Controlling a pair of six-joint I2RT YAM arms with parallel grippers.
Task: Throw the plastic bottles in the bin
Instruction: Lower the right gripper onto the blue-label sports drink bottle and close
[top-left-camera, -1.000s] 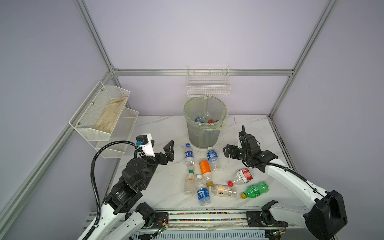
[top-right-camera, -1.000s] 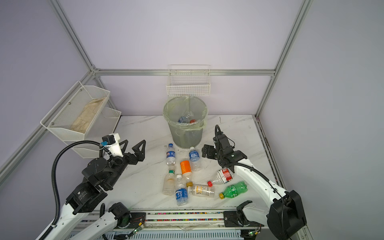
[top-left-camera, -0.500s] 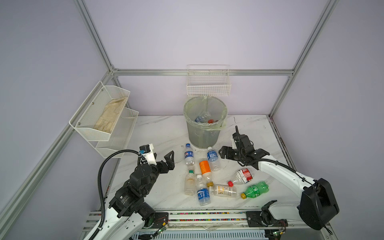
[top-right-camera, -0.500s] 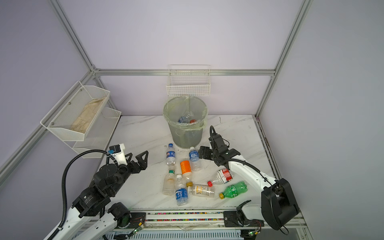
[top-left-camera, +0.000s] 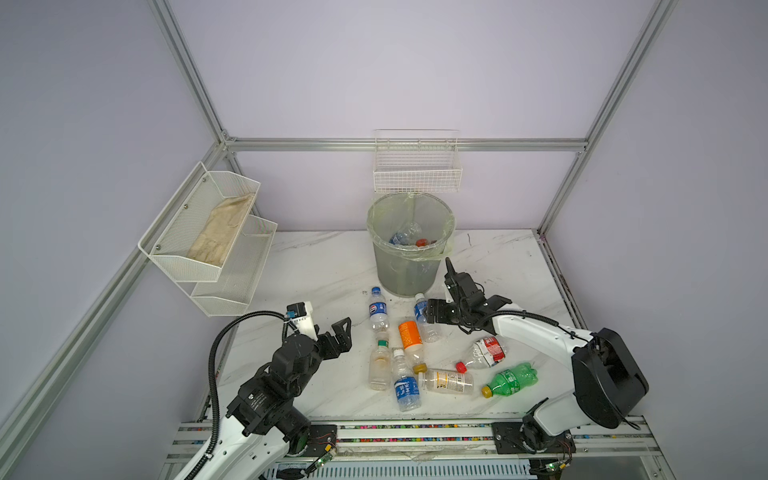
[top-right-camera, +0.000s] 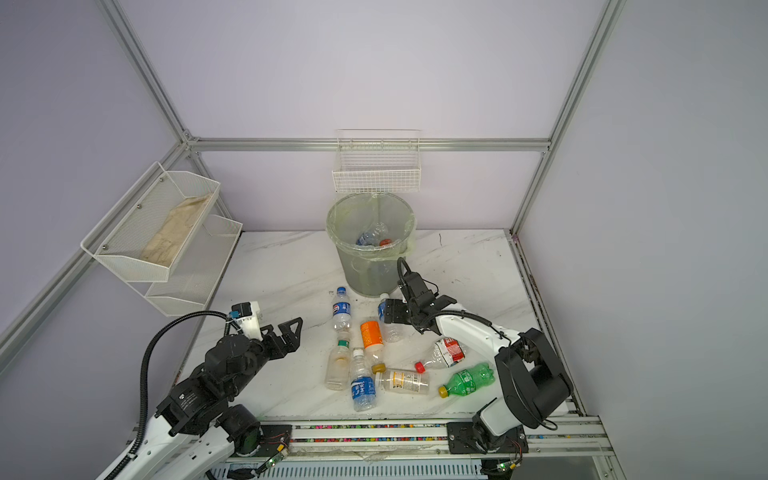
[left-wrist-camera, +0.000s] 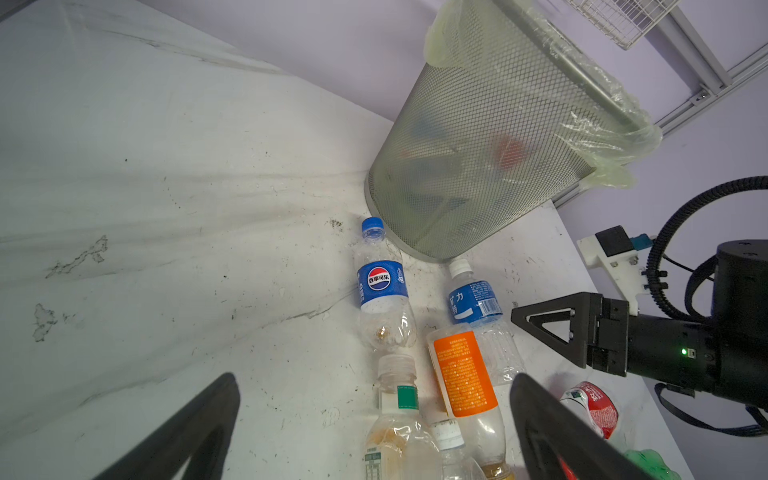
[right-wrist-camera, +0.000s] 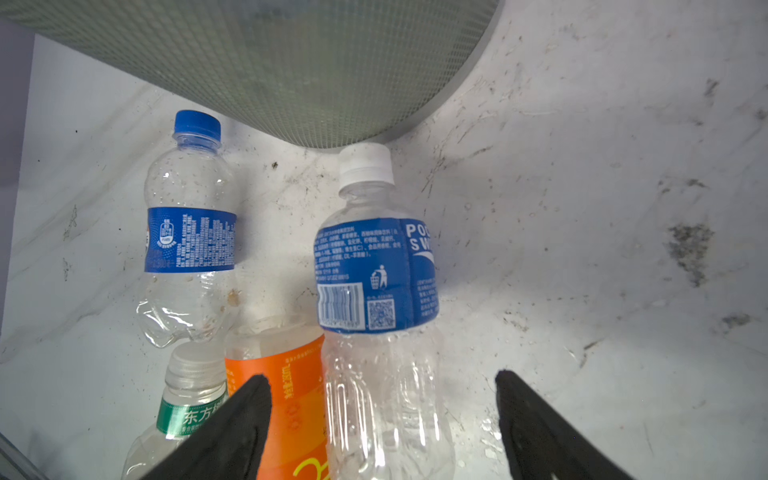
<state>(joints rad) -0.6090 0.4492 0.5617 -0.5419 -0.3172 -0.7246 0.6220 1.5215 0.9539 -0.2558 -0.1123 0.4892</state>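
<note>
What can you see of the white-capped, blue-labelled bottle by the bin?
The white-capped bottle is clear, ribbed plastic with a blue wrap label carrying a barcode and white print. It looks empty, cap on. It lies on its side on the marble table, cap at the base of the bin; contact there is unclear. The orange-labelled bottle lies against one side. The right claw is open above it and nearing, not gripping.

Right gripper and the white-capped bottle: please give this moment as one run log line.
right gripper: open, nearing white-capped bottle from above | left gripper: open, empty | bin: holds bottles
</note>
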